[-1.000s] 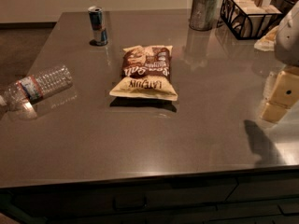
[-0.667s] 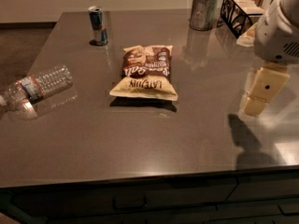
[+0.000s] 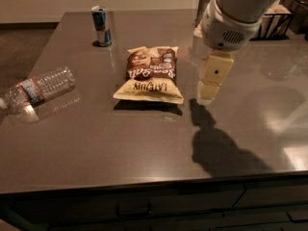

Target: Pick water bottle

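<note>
Since bottle [image 3: 38, 88] lies untouched, progress: none.
Gripper [image 3: 210, 83]: beside bag [image 3: 150, 76], bottle well apart; whether open or closed, cannot tell.
Remaining: reach, grasp, lift.

Grey table [image 3: 144, 148] carries water bottle [image 3: 38, 88], chip bag [image 3: 150, 75], can [image 3: 101, 26]; gripper [image 3: 207, 95] hovers above

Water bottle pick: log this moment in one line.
stage: pre-grasp | claw: over table, right of chip bag | water bottle: on its side, table's left edge in view, untouched, far from claw
</note>
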Motion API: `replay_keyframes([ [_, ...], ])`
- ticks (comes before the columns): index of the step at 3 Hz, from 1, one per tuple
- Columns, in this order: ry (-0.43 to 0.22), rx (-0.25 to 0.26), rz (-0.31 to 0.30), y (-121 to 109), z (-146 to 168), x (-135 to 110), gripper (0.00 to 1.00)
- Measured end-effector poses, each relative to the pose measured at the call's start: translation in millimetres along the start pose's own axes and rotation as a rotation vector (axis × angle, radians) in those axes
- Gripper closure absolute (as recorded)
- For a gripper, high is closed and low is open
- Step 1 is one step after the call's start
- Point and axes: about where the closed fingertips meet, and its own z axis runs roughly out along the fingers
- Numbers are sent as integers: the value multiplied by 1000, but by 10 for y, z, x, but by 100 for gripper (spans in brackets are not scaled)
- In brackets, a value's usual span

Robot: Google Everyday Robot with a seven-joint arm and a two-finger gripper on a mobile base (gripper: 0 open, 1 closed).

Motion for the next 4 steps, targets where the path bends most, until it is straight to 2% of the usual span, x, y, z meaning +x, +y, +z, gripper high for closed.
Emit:
replay_keyframes([
  [2,-21,-59,-147,-461,539,-882,0],
  [4,-54,-106,-265,-670,1043,-1606,0],
])
